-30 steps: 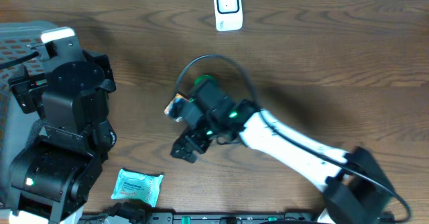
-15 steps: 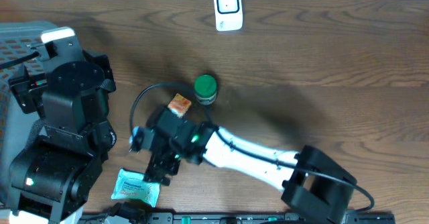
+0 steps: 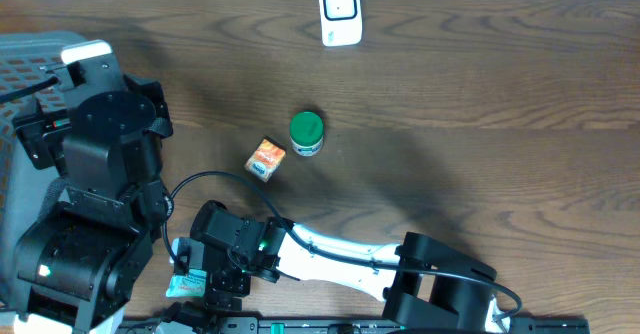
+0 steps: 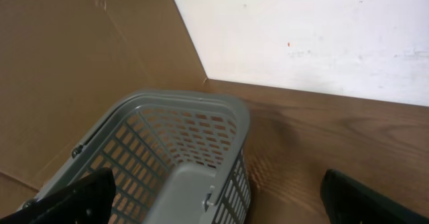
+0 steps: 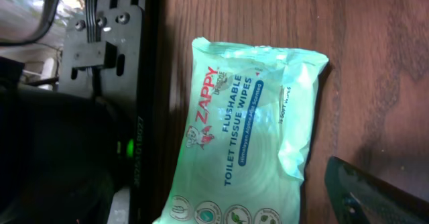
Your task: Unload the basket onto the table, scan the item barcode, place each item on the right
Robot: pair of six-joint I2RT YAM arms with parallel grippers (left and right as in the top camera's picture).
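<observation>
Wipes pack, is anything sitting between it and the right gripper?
Nothing visible. The right gripper hangs open just over the wipes pack, whose printed top lies uncovered on the table in the right wrist view.

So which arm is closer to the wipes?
Right. Its end effector hangs open just above the wipes. The left end effector is far off by the basket.

The dark brown wooden table (image 3: 480, 94) is lit evenly from above, with soft shadows cast across it. Mild glare is seen on the glossy pale green wipes packet (image 5: 248, 137); the white wall (image 4: 322, 36) is rendered bright.
</observation>
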